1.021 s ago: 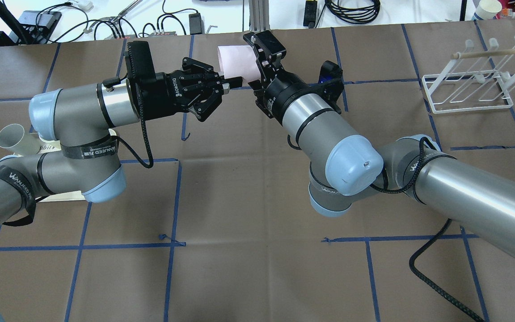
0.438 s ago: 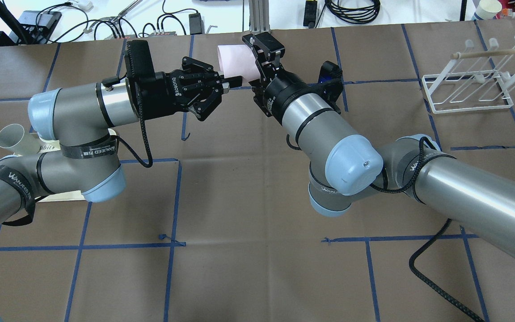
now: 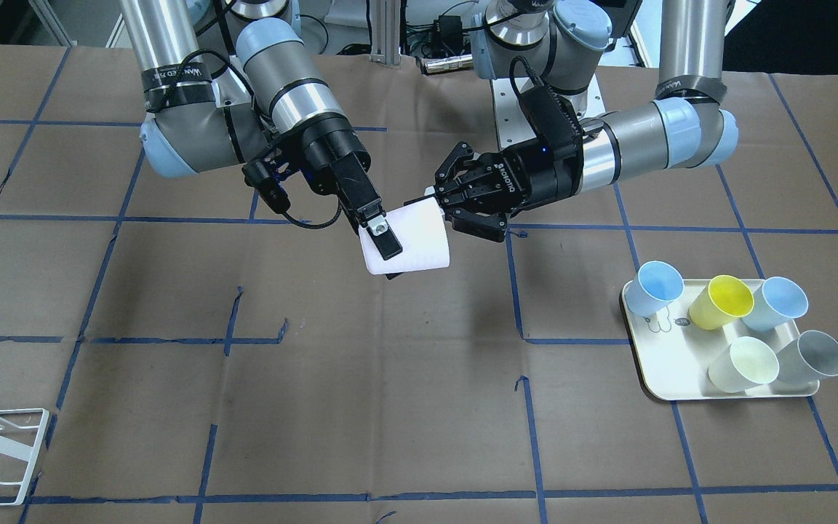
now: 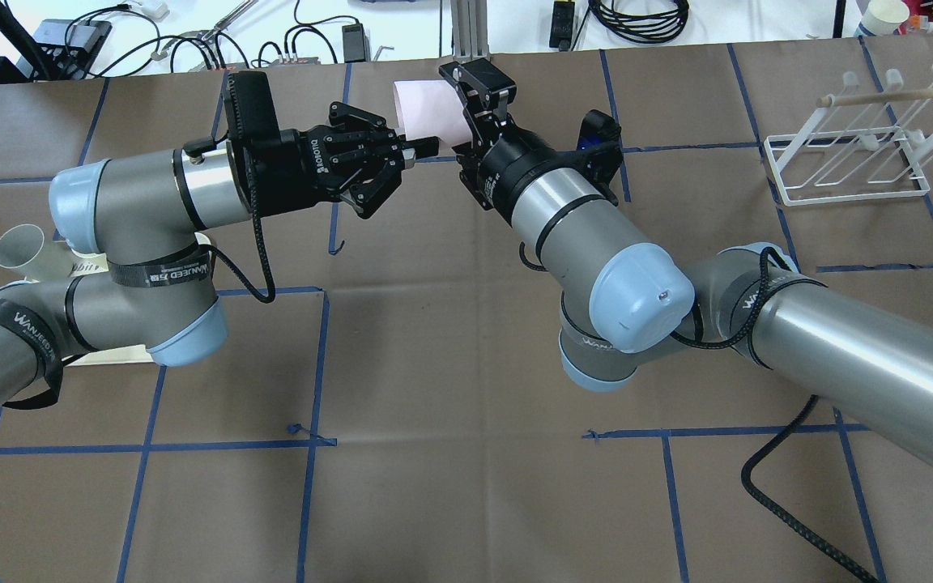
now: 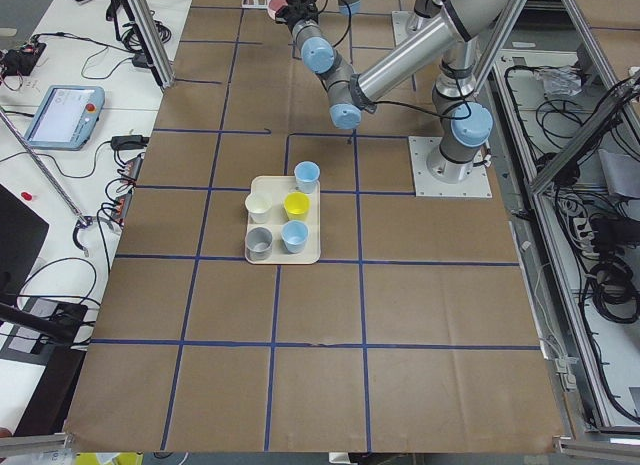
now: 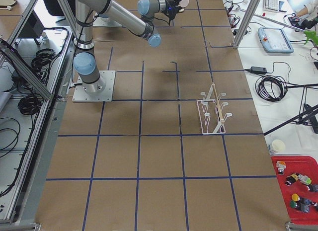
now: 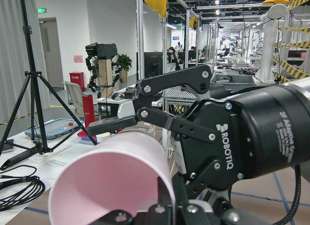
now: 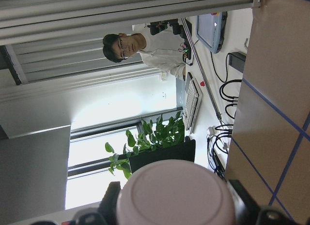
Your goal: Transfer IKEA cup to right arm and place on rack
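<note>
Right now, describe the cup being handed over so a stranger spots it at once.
Above the middle of the brown table, the arms meet. Between the left claw and right claw hangs a pale pink cup on its side: the only pink one, while the neighbouring cups sit on the cream tray.

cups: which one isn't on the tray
The pink cup. It is held in mid-air over the table between the left gripper and the right gripper. The other five cups are all on the tray.
</note>
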`<state>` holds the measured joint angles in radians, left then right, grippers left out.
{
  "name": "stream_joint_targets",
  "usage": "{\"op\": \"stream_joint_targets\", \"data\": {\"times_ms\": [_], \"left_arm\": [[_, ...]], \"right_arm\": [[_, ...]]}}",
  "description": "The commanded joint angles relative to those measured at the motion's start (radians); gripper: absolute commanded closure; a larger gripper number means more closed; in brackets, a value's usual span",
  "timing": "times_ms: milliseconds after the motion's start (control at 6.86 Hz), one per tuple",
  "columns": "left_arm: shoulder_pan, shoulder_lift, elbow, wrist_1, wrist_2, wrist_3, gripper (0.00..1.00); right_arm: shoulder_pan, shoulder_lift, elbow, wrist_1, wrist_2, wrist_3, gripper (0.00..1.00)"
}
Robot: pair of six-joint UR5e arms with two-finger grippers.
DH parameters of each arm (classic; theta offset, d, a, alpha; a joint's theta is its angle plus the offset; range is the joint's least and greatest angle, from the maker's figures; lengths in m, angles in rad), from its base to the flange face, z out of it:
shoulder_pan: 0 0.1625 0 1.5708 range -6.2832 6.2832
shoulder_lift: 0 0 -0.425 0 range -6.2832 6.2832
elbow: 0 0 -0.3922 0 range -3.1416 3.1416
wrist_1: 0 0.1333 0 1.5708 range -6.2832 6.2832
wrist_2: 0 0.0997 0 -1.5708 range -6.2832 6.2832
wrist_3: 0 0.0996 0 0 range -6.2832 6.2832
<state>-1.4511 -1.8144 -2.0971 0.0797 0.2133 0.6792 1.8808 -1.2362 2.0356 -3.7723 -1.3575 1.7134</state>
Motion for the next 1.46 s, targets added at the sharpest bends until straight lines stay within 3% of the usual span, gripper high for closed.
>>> {"op": "stream_joint_targets", "data": {"times_ms": [0,438,583,875,1312], "left_arm": [[0.000,0.004,0.000,0.000,0.000,-0.009,0.86],[0.000,0.010,0.005,0.000,0.000,-0.023,0.57],[0.000,0.012,0.005,0.000,0.003,-0.023,0.33],[0.002,0.021,0.009,0.000,0.003,-0.069,0.03],[0.055,0.029,0.014,-0.003,0.003,-0.115,0.01]], "right_arm": [[0.000,0.000,0.000,0.000,0.000,0.000,0.26],[0.000,0.000,-0.002,0.000,0.001,0.000,0.32],[0.000,0.000,-0.002,0.000,0.001,0.000,0.34],[0.000,0.000,-0.002,0.000,0.001,0.000,0.35],[-0.002,-0.003,-0.002,0.003,0.012,-0.002,0.41]]}}
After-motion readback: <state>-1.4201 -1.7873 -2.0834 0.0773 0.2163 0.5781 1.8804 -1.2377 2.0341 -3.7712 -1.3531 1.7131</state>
